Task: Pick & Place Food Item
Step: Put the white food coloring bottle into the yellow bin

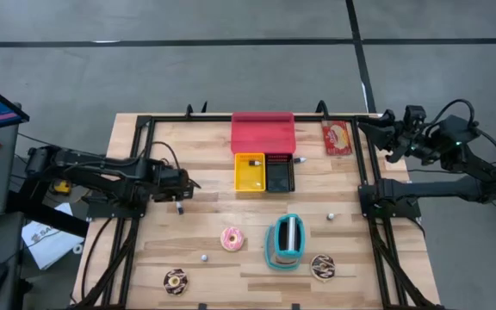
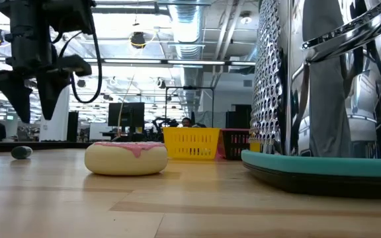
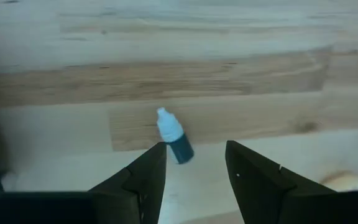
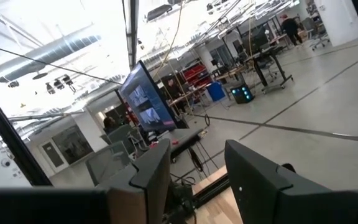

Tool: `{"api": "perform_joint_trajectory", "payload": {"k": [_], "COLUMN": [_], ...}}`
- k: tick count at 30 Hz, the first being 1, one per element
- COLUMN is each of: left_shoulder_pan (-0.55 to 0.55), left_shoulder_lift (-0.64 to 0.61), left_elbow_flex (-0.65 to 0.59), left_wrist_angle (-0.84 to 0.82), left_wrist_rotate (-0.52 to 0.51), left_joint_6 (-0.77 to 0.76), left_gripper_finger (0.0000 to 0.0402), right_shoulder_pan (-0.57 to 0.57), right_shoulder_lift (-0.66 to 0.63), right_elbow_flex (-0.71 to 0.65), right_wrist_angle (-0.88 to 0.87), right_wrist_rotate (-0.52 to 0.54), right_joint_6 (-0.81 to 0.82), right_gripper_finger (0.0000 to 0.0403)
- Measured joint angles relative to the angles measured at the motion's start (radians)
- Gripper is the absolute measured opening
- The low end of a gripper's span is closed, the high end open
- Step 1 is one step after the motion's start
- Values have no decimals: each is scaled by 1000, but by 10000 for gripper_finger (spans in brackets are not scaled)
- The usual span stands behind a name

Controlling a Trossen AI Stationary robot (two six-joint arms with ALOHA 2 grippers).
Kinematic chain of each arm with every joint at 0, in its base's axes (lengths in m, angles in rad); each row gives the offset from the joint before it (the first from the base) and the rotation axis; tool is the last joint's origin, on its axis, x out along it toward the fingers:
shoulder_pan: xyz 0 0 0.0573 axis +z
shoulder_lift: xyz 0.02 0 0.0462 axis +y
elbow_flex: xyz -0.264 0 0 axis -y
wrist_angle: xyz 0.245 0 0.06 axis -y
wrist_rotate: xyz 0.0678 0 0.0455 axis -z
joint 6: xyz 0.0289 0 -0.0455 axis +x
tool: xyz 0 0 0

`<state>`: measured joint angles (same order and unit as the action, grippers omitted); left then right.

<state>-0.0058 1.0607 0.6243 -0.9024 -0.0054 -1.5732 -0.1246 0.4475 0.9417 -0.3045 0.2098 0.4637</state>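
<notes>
Counting three donuts on the wooden table: a pink-iced donut lying near the middle of the front half, a chocolate donut sitting toward the front left corner, and a second chocolate donut resting just beside the teal tray. Counting one metal grater standing on that tray, two small baskets touching side by side, a yellow basket and a black basket, one red bin lying just behind them, one red packet near the back right, two tiny bottles standing well apart, another in the yellow basket, another at the black basket's right side, and one more small bottle with a white cap and dark body. Hovering over that bottle with the left gripper, pointing steeply down, fingers parted and gripping nothing, the bottle showing just ahead of the tips. Waiting with the right gripper raised at the back right corner, aiming out into the room, fingers likewise spread and empty. Filling most of the low view's right side with the grater and tray, both cut off at the edge; hiding the two chocolate donuts there; leaving the packet's print too small to read.
</notes>
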Motion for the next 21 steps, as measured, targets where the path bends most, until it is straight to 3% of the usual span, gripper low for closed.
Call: {"api": "perform_joint_trajectory", "payload": {"k": [21], "left_shoulder_pan": [-104], "left_shoulder_lift": [268], "left_elbow_flex": [0], "left_wrist_angle": [107], "left_wrist_rotate": [14], "left_joint_6": [-137], "left_gripper_finger": [136], "right_shoulder_pan": [0], "right_shoulder_lift": [17], "right_elbow_flex": [0], "right_wrist_angle": [-1], "right_wrist_rotate": [-2], "right_joint_6": [4], "right_gripper_finger": [147]}}
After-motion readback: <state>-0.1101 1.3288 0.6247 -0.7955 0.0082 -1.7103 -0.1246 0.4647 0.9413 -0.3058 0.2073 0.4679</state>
